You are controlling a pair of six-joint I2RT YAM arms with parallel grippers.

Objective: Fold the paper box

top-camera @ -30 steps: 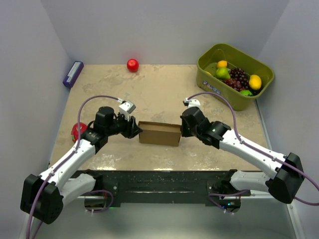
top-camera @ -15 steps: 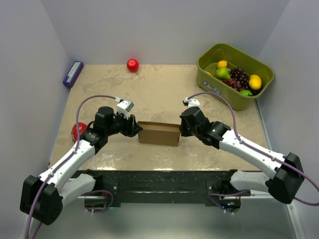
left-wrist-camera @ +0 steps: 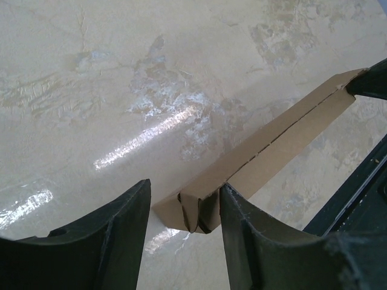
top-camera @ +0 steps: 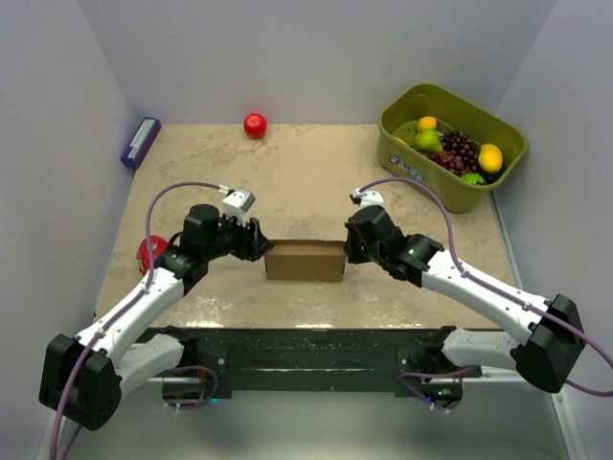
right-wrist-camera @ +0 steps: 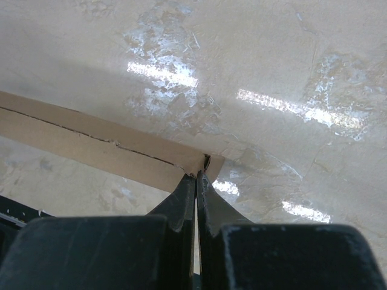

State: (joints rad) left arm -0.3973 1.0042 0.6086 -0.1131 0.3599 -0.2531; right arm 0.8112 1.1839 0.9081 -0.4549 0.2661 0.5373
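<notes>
I see the paper box (top-camera: 306, 261) lying parallel to the desk's (top-camera: 306, 182) near edge: left end between the left gripper's (left-wrist-camera: 184, 194) spread jaws, right gripper's (right-wrist-camera: 195, 181) jaws pressed together at the other.

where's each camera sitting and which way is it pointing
top external: above and behind the arms, looking down on the table; both arms show, left gripper and right gripper at the box ends.
left wrist: on the left arm, looking past its open fingers along the box.
right wrist: on the right arm, looking past its fingers, shut on the box's end.
shared: all three see the box and table.
</notes>
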